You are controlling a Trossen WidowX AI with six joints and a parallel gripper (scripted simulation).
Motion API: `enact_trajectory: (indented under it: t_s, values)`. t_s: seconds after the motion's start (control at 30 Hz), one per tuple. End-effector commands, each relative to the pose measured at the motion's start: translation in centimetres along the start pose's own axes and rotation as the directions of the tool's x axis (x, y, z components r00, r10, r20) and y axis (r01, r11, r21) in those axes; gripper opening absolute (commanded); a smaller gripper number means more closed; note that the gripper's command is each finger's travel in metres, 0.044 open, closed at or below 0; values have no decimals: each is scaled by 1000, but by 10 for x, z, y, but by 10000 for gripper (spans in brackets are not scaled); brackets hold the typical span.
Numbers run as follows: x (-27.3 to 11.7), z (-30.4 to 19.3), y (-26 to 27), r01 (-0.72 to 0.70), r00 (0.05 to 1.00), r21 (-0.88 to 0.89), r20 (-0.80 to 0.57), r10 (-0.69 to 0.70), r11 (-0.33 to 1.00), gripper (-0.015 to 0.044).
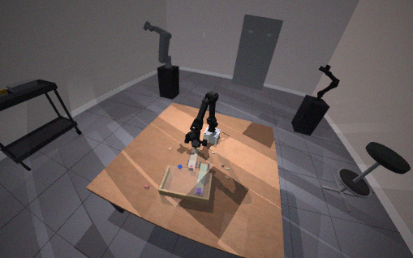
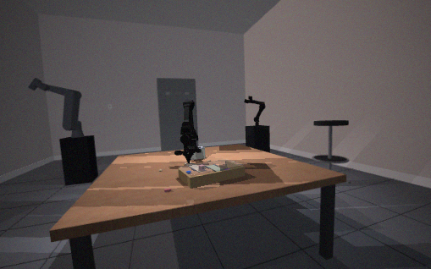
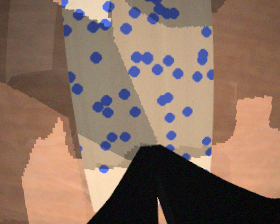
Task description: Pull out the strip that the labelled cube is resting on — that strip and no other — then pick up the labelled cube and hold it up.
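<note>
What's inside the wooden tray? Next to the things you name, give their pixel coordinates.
In the tray (image 1: 185, 197) (image 2: 218, 178) I can see a purple cube (image 1: 199, 191) on a pale green strip (image 1: 202, 175). What is under that strip, I can't see, because the strip covers it.

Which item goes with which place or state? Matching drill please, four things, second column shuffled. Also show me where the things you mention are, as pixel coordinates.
1. Purple cube (image 1: 199, 191)
2. Blue-spotted strip (image 3: 186, 90)
3. Red piece (image 1: 147, 187) (image 2: 168, 190)
4. Round-seated stool (image 1: 388, 157) (image 2: 331, 123)

A. On the tabletop, outside the wooden tray (image 1: 185, 196) (image 2: 218, 178)
B. On the floor, beyond the table
C. At one end of the pale green strip (image 1: 203, 172)
D. Beneath the gripper's dark fingertips in the wrist view

1-C; 2-D; 3-A; 4-B
</note>
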State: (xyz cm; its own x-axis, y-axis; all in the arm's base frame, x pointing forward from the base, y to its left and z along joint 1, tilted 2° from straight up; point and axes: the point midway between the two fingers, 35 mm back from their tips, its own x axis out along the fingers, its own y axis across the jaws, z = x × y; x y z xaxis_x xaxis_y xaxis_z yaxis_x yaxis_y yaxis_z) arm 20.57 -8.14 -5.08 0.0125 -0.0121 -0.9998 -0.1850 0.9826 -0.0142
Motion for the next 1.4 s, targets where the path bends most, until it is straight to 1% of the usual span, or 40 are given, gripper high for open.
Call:
enact_trajectory:
  t_s: [0.0, 0.2, 0.23, 0.37, 0.47, 0.67, 1.03, 1.37]
  values:
    - [4, -10, 4, -9, 1000, -3, -30, 9, 1000, 0]
    - [4, -10, 4, -9, 1000, -3, -30, 9, 1000, 0]
    - [-2, 0, 0, 0, 1000, 0, -2, 0, 1000, 0]
    - [-40, 3, -1, -8, 1000, -3, -27, 8, 1000, 0]
    - [-43, 3, -1, -8, 1000, -3, -29, 8, 1000, 0]
    - [-43, 30, -1, -10, 1000, -77, -26, 8, 997, 157]
    - [-47, 75, 1, -10, 1000, -79, -22, 8, 997, 440]
    - [-51, 116, 0, -10, 1000, -79, -18, 8, 997, 440]
